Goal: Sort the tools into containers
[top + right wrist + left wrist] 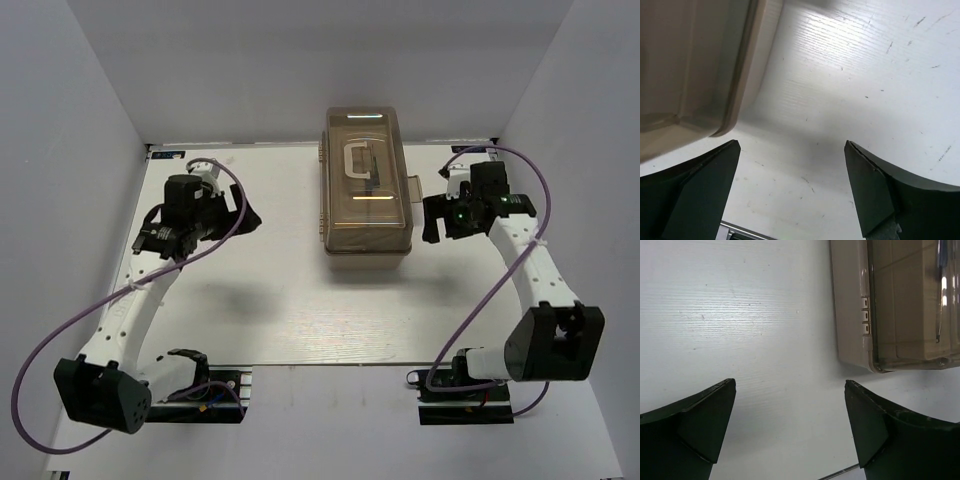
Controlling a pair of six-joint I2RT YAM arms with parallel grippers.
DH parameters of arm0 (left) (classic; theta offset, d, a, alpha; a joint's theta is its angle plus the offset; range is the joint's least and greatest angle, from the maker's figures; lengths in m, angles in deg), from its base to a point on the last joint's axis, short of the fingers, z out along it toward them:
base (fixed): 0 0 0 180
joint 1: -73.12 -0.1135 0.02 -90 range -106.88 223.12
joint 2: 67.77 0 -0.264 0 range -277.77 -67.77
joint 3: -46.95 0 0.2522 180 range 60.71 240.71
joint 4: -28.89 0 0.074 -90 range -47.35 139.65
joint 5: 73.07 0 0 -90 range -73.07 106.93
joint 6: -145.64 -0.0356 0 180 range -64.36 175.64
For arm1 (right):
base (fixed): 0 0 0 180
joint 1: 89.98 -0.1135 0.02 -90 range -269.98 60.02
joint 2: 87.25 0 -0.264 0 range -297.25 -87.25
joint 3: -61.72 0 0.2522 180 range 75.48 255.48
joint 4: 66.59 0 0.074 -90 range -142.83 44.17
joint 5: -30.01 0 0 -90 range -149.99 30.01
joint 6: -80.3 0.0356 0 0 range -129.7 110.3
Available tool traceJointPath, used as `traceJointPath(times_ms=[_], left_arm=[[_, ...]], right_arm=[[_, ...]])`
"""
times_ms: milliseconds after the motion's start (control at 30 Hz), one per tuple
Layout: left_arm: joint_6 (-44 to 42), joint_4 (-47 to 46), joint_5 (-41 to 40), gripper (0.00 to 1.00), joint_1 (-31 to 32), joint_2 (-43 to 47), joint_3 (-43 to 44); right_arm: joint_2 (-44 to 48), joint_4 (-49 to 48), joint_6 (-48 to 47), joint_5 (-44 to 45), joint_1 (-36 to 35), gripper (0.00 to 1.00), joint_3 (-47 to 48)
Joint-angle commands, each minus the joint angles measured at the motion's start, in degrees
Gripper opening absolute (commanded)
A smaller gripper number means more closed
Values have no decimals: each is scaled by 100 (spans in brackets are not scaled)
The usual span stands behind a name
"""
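The toolbox (365, 195) stands shut at the back middle of the table, its translucent brown lid and white handle (356, 160) on top. In the left wrist view its beige wall (850, 305) fills the upper right, and a thin screwdriver with a bluish handle (940, 295) shows through the lid, lying in a tray. No other tools show. My left gripper (243, 217) (790, 383) hangs left of the box, open and empty over bare table. My right gripper (432, 221) (791, 144) hangs right of the box, also open and empty, with the box's rim (742, 75) at its upper left.
White walls enclose the table (290, 310) on the left, back and right. Purple cables loop along both arms. The arm bases (200, 385) (465, 385) sit at the near edge.
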Motion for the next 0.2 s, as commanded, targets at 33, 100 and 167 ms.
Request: traceJointPath(times_ms=[33, 100, 167], left_arm=[[-408, -87, -178, 100, 29, 521, -159], [-461, -87, -178, 100, 29, 627, -299], [-461, -158, -178, 100, 29, 785, -352]], right_arm=[[544, 144, 90, 55, -49, 91, -140], [826, 188, 89, 116, -58, 91, -333], [1167, 171, 186, 73, -40, 91, -422]])
